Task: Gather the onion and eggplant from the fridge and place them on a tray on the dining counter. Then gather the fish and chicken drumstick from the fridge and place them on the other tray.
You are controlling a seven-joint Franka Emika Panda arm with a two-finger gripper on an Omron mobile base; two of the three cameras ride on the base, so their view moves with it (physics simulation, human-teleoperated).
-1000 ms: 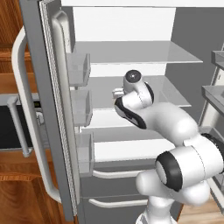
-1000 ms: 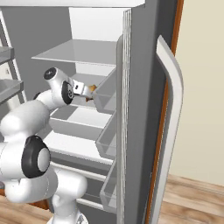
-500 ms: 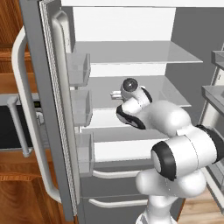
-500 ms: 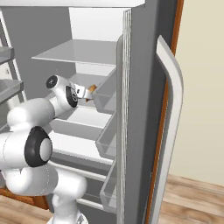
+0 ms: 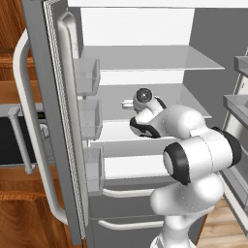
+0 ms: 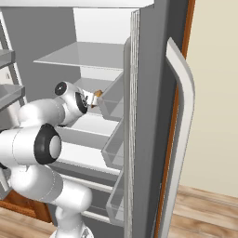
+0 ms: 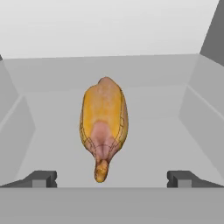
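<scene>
One chicken drumstick (image 7: 104, 131) lies on the fridge shelf (image 7: 166, 148) ahead of your gripper (image 7: 111, 178).
You see both finger tips (image 7: 41, 178) spread wide apart, holding nothing, with the drumstick's narrow bone end pointing back between them, not touching either.

- A rendered home kitchen.
- An open fridge (image 5: 145, 58) with glass shelves and door bins.
- Wooden cabinets (image 5: 9, 29), a built-in oven (image 5: 14, 140), wood flooring (image 6: 204, 209).
</scene>
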